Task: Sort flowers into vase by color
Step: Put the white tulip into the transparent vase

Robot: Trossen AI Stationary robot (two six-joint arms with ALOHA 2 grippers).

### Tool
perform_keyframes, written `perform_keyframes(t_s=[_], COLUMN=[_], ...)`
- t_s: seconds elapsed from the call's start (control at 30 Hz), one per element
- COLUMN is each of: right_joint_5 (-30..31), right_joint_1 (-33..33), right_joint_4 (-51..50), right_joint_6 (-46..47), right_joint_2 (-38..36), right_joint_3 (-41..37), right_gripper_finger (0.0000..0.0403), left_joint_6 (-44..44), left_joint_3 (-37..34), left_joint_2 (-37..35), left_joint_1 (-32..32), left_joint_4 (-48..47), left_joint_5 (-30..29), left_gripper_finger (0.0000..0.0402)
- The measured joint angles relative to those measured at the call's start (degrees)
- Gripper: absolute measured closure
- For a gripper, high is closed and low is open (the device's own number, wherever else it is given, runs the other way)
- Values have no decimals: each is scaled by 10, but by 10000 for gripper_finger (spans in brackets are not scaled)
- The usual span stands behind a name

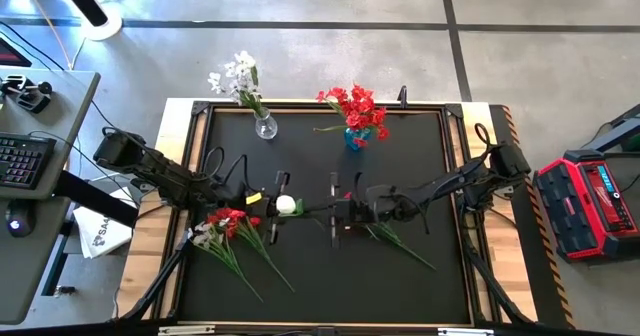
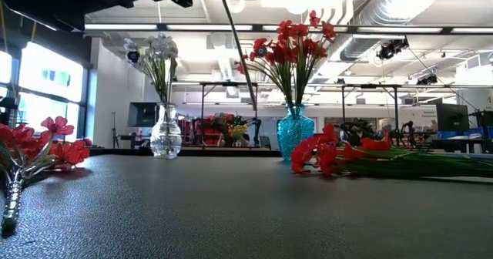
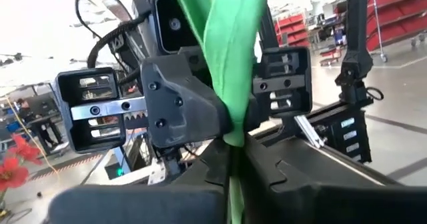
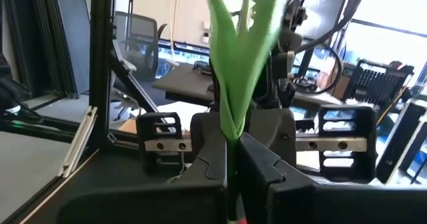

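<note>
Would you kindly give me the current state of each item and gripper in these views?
Left gripper: shut on white flower, held mid-table.
Right gripper: shut on the same flower's stem.
Clear vase: upright, holds white flowers.
Blue vase: upright, holds red flowers.
Loose red and white flowers: lying on the table.

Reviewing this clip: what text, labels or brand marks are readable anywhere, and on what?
"SAA": the start of a cut-off word on the white sheet left of the table.
Label on the red case: too small to read.
Keys of the keyboard: too small to read.
No text on the white flower clamped by the left pincer and the right pincer.
</note>
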Motion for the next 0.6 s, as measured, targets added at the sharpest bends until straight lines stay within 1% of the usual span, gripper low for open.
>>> perform_keyframes(t_s=[0.13, 0.2, 0.3, 0.4, 0.47, 0.53, 0.6], right_joint_5=[5, 14, 35, 73, 97, 121, 142], right_joint_1=[0, -1, -1, 6, 15, 29, 46], right_joint_4=[-22, -29, -61, -130, -178, -219, -244], right_joint_6=[13, 23, 41, 52, 69, 76, 69], right_joint_2=[0, -2, -21, -67, -98, -125, -140], right_joint_3=[0, 0, 0, 0, 0, 0, 0], right_gripper_finger=[394, 376, 332, 283, 258, 243, 236], left_joint_6=[-9, -10, -24, -35, -38, -29, -12], left_joint_3=[0, 0, 0, 0, 0, 0, 0], left_joint_2=[0, -1, -7, -25, -46, -75, -111], left_joint_1=[-1, -1, -1, -1, -4, -6, -8], left_joint_4=[-23, -39, -80, -139, -177, -215, -254], left_joint_5=[-28, -51, -92, -143, -181, -229, -280], left_gripper_finger=[397, 399, 400, 401, 401, 401, 401])
